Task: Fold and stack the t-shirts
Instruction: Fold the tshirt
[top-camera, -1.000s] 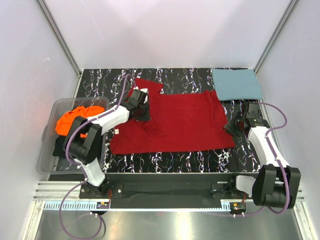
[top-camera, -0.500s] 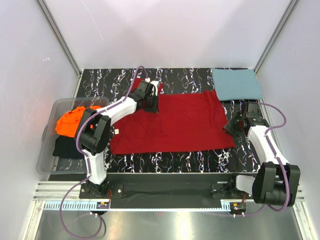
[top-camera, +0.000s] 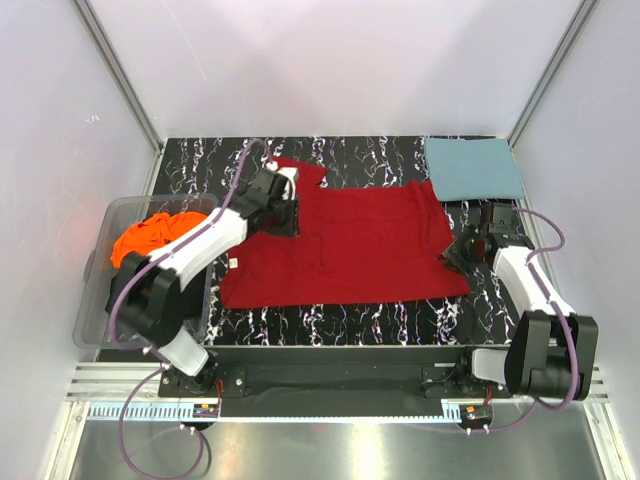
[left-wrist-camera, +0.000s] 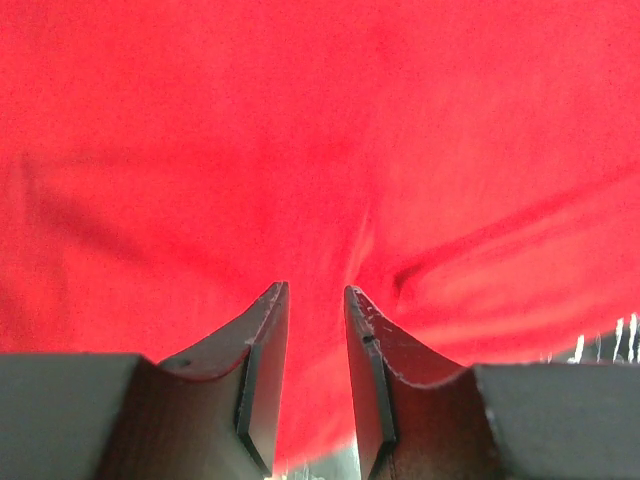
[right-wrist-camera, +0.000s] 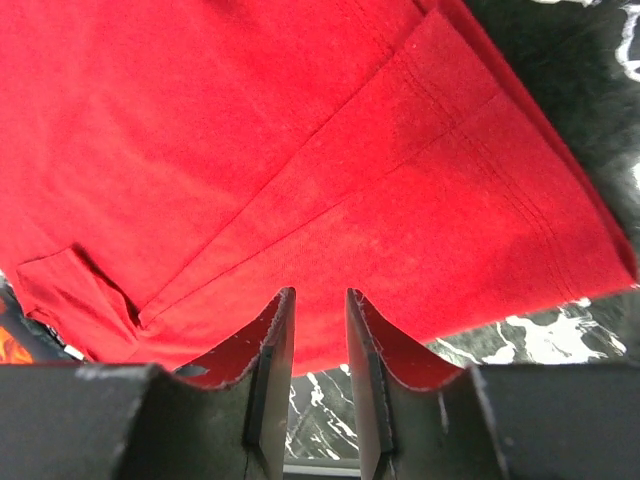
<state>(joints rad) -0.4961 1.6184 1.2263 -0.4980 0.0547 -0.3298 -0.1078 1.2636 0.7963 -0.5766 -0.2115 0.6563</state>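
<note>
The red shirt (top-camera: 350, 250) lies spread flat across the middle of the marbled surface (top-camera: 200, 165). Our left tool (top-camera: 283, 207) is above its far left part, by the sleeve. Its fingers (left-wrist-camera: 262, 350) stand nearly together and creases in the cloth run into the slit, but it is empty, hovering above the shirt. Our right tool (top-camera: 462, 248) is at the shirt's right edge, its fingers (right-wrist-camera: 272, 360) close with a slim gap; we cannot tell whether cloth is caught. The teal shirt (top-camera: 473, 168) lies folded in the far right corner, just beside the red one. The orange shirt (top-camera: 150, 237) is bunched in the clear bin (top-camera: 95, 300) on the left.
</note>
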